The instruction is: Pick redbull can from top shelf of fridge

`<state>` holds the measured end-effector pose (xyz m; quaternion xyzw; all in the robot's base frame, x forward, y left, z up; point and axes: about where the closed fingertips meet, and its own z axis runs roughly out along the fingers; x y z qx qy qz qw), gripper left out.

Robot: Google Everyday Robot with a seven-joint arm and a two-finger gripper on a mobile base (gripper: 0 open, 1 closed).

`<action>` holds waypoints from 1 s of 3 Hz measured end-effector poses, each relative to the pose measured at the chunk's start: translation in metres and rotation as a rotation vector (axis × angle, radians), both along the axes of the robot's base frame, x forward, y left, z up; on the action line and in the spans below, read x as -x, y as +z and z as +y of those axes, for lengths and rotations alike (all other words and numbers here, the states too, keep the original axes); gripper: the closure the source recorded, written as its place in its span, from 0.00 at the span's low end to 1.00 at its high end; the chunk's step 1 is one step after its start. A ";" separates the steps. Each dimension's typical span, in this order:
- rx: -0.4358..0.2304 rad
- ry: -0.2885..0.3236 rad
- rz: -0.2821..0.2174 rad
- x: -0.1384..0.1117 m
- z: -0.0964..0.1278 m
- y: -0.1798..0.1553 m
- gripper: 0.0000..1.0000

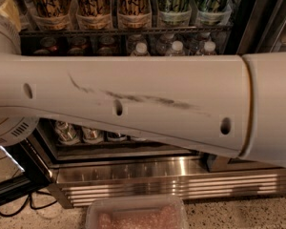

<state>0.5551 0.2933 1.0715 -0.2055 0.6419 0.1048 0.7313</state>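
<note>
Our arm [133, 104] spans the fridge [157, 173]; the gripper is out of frame, its jaws untellable, so we judge the pick unfinished.

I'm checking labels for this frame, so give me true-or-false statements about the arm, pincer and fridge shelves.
The white arm spans the view left to right. True.
On the top shelf, gold cans stand left of green cans. True.
The pincer grips a can. False: the pincer is out of view.
The water bottles stand on the floor. False: they stand inside the fridge, below the top shelf.
</note>
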 end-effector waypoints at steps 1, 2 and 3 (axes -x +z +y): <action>-0.005 -0.021 -0.005 -0.006 -0.005 0.002 0.39; -0.007 -0.038 -0.011 -0.012 -0.007 0.003 0.39; -0.007 -0.052 -0.012 -0.019 -0.008 0.002 0.40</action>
